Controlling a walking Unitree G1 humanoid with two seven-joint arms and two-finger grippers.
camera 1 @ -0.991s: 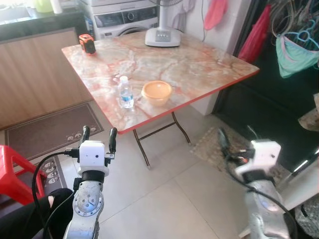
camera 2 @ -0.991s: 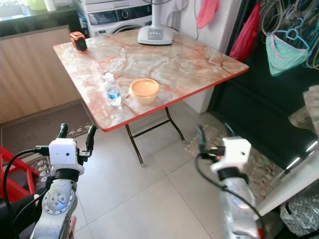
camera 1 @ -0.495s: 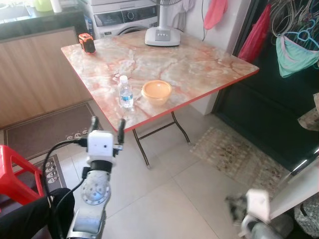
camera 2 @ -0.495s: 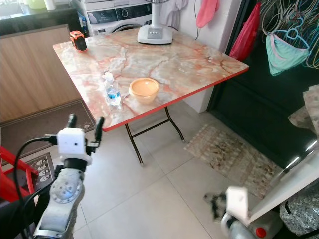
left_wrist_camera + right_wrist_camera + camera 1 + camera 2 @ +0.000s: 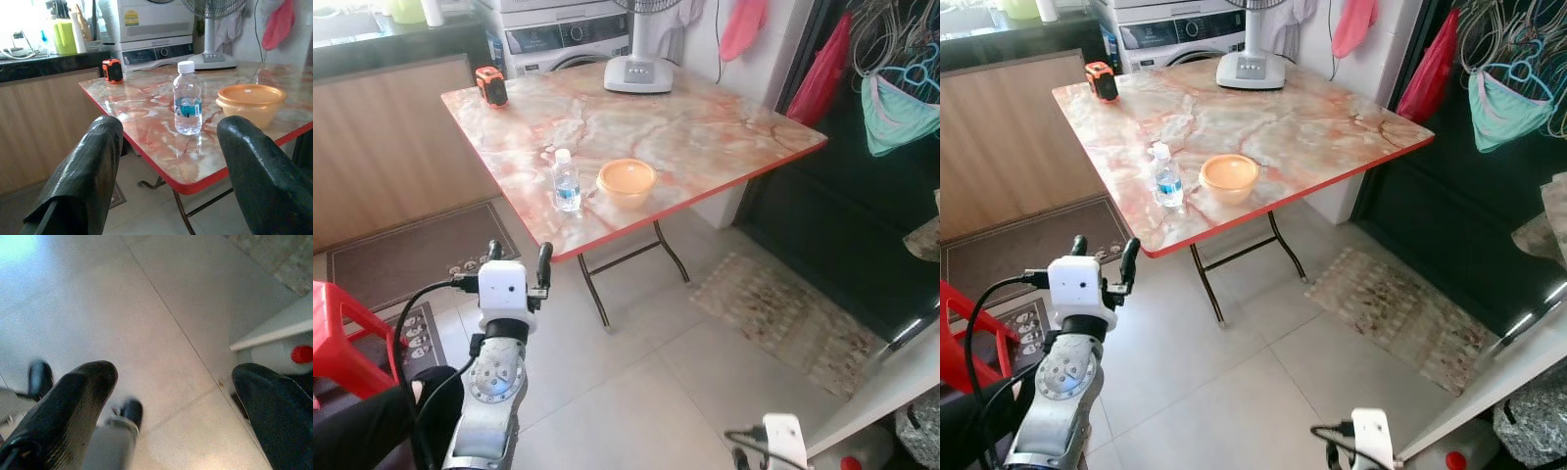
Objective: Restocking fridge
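Observation:
A small clear water bottle (image 5: 567, 181) with a white cap stands near the front edge of the marble-patterned folding table (image 5: 705, 117). Just to its right sits an orange lidded bowl (image 5: 626, 180). My left gripper (image 5: 518, 262) is raised in front of the table, short of its red edge, open and empty. In the left wrist view the bottle (image 5: 188, 98) lies ahead between the fingers, the bowl beyond the right finger. My right gripper (image 5: 176, 377) hangs low over the floor tiles, open and empty, its wrist (image 5: 781, 441) at the picture's bottom edge.
An orange tape measure (image 5: 490, 85) and a fan base (image 5: 641, 72) sit on the table's far side, with a washing machine (image 5: 568, 34) behind. A red stool (image 5: 337, 323) and patterned floor mat lie to the left. A rug (image 5: 773, 304) and a white panel (image 5: 891, 382) lie to the right.
My right arm has dropped from chest height to low by the floor. The left gripper has stayed raised before the table, shifting only slightly. The camera has moved a little.

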